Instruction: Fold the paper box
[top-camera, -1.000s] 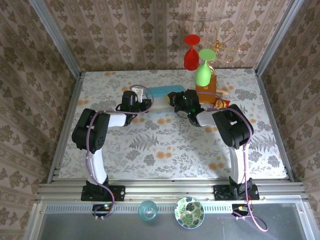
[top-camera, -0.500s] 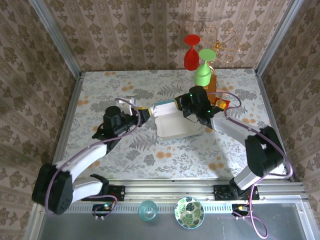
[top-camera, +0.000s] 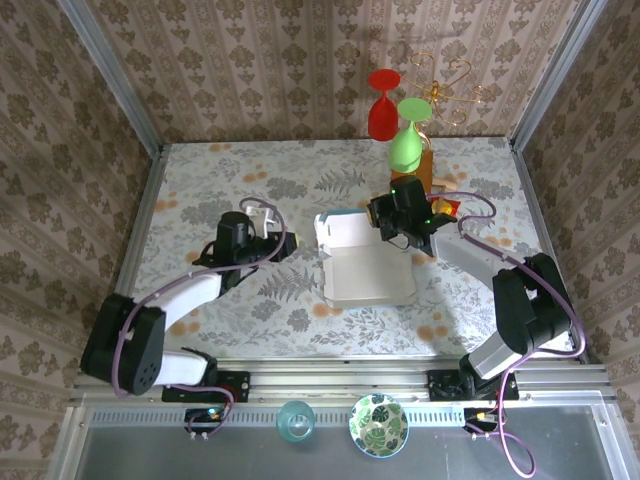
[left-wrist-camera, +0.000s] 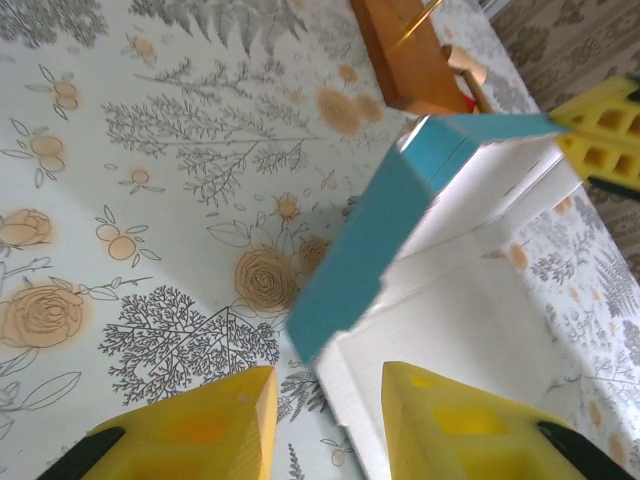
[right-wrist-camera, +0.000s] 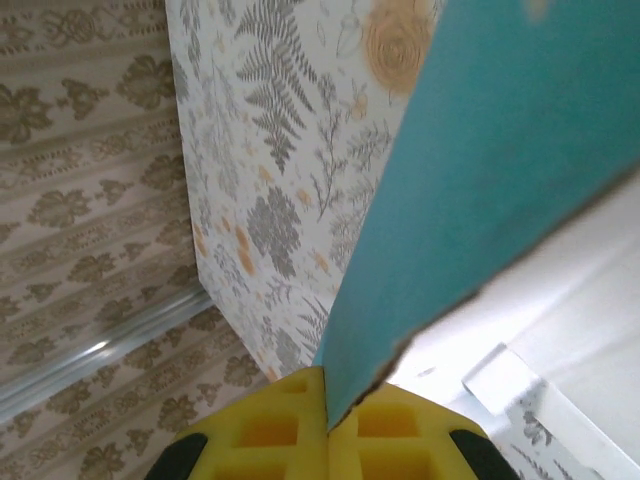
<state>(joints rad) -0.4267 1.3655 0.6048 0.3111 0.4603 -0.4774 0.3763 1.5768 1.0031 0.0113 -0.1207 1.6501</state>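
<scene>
The left gripper (left-wrist-camera: 328, 378) stands spread, with both yellow fingers short of the left edge of the paper box (top-camera: 365, 278). A white edge of the box shows beyond the empty gap, just below the lower corner of a sky-blue side panel. Neither finger touches it.

The right gripper (right-wrist-camera: 330, 415) is pressed together, pinching the rim of the box's blue flap. That flap rises tilted from the far side of the box. The box itself lies open near the middle of the counter (top-camera: 230, 170), white inside facing up.

Just behind the right gripper stands a brown-orange block (top-camera: 418, 165), near the box's far right corner. A small wooden piece (left-wrist-camera: 465, 70) sits against the block's side. In the top view an upturned green glass (top-camera: 406, 140) and a red glass (top-camera: 382, 105) appear above the block, with a gold wire rack (top-camera: 450, 80) behind them. A small red thing (top-camera: 447, 207) lies just beside the right arm's wrist; what it is I cannot tell.

Wallpapered walls (top-camera: 250, 70) close the counter on three sides. Past the near rail (top-camera: 340, 375), between the arm bases, stand a teal glass (top-camera: 296, 420) and a green patterned bowl (top-camera: 378, 425), well apart from the box.
</scene>
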